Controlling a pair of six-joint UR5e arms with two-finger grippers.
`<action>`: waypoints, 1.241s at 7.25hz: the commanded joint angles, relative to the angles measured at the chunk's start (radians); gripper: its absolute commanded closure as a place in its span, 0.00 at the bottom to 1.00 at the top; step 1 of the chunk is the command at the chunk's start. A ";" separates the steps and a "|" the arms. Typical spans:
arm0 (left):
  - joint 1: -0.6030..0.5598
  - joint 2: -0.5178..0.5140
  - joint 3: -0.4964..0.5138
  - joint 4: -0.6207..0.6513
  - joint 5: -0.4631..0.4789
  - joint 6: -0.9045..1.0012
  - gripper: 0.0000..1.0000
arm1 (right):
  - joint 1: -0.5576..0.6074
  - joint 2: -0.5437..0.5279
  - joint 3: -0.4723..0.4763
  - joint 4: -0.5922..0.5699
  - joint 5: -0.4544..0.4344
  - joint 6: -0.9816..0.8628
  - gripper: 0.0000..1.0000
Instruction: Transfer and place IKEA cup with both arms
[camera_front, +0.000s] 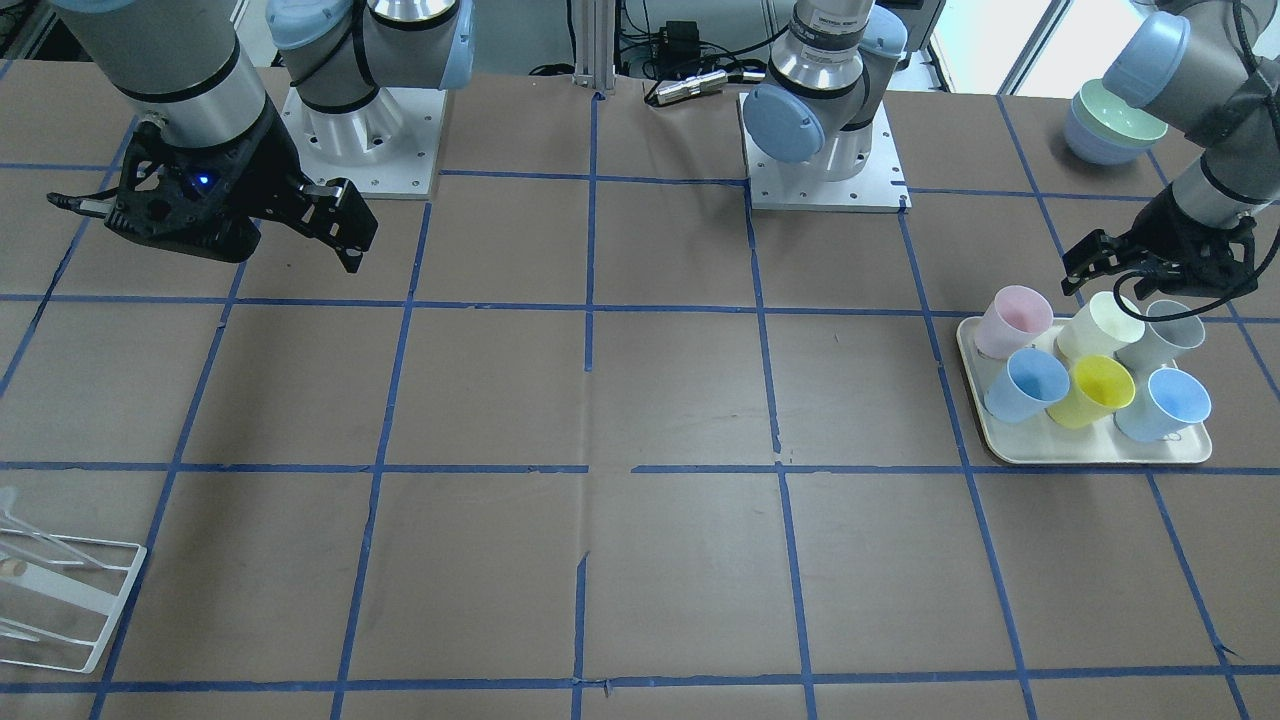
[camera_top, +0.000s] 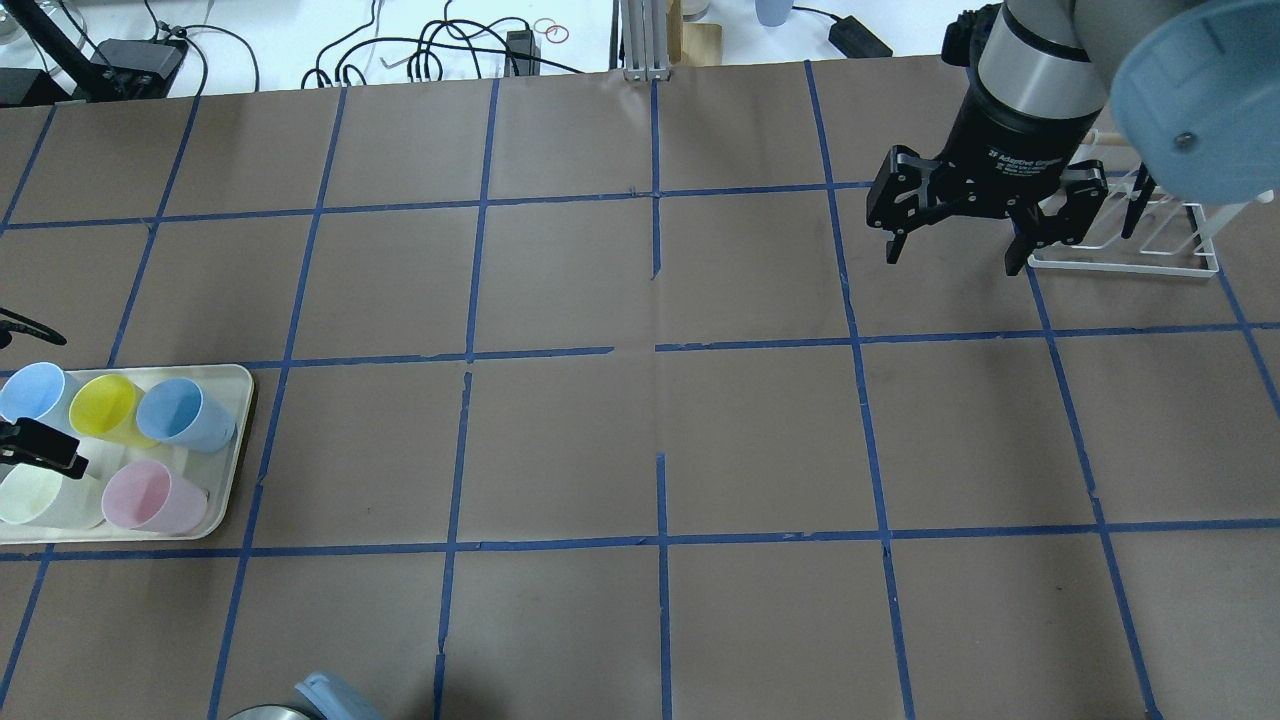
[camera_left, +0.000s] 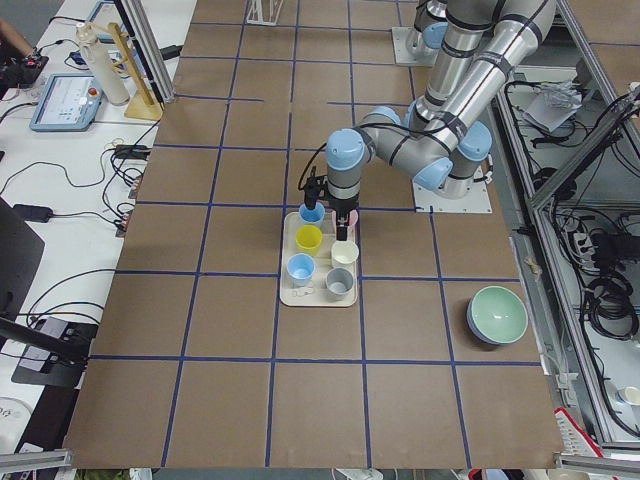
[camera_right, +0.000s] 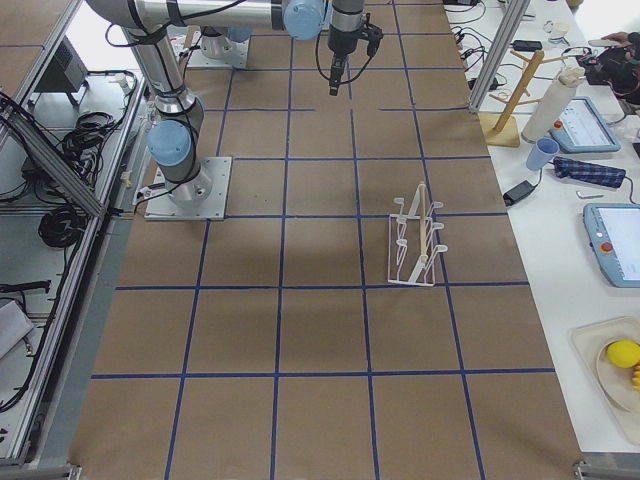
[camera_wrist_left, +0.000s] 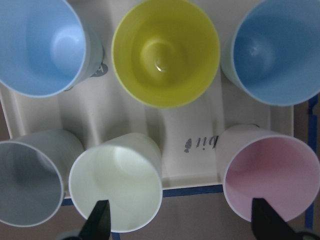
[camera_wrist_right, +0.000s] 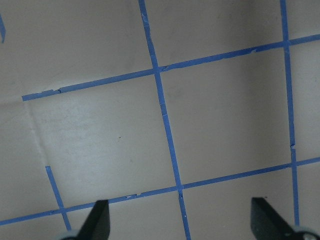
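Plainly, fingers of the left gripper (camera_wrist_left: 180, 221) gape over the IKEA cup (camera_wrist_left: 117, 182); the right gripper (camera_top: 952, 260), labelled "Adaptive", gapes empty.

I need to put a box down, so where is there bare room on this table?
The table's middle is bare, from the tray across to the white rack. The tray is crowded: the cream IKEA cup stands among five other cups, with the left hand hovering over them.
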 joint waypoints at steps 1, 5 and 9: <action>-0.148 0.051 0.151 -0.282 0.001 -0.247 0.00 | 0.000 -0.001 -0.003 -0.027 0.005 -0.003 0.00; -0.513 0.061 0.398 -0.489 -0.011 -0.773 0.00 | 0.000 0.000 -0.001 -0.027 0.051 -0.004 0.00; -0.771 0.015 0.486 -0.430 -0.091 -0.966 0.00 | 0.000 0.000 -0.001 -0.029 0.051 -0.006 0.00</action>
